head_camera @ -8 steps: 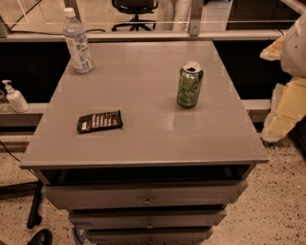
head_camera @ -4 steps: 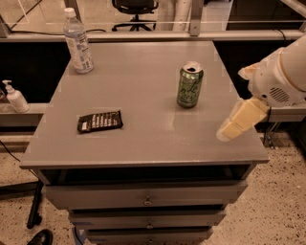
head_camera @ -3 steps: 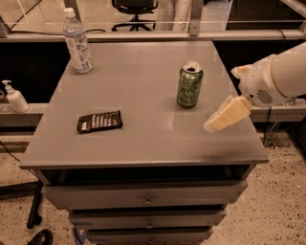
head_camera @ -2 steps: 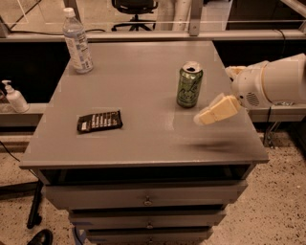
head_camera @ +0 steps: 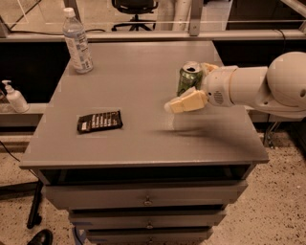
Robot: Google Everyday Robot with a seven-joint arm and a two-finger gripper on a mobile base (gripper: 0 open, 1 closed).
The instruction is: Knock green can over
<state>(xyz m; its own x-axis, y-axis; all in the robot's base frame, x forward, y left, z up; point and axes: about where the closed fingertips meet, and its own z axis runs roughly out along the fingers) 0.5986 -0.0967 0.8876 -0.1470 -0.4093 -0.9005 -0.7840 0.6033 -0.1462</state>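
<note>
Grey table (head_camera: 143,143), seen from its near side.

Containers:
- green can (head_camera: 188,78): upright on the right half of the tabletop, toward the far side. Silver top shows with a dark opening; contents not visible.
- water bottle (head_camera: 78,42): clear plastic, white cap, pale label, upright at the far left corner, well apart from the can. Fill level hard to judge.
- pump bottle (head_camera: 14,96): white, on a lower ledge left of the table. Contents not visible.
- drawers (head_camera: 143,195) under the tabletop: fronts closed, small knobs, insides hidden. Dark gap between tabletop and upper drawer; nothing can be made out in it.

Gripper (head_camera: 184,102): cream-coloured, on a white arm (head_camera: 258,86) reaching in from the right. It hangs low over the tabletop, one finger on the near side of the can and one on the far side, and covers the can's lower part. Fully parted. Contact with the can: cannot tell.

Other:
- dark packet (head_camera: 99,121): flat on the near left part of the tabletop; print too small to read.
- office chair (head_camera: 135,5): far background, cut off by the top edge.
- shoe (head_camera: 40,237): bottom left on the speckled floor, partly cut off.
- The arm runs out of view at the right edge.
</note>
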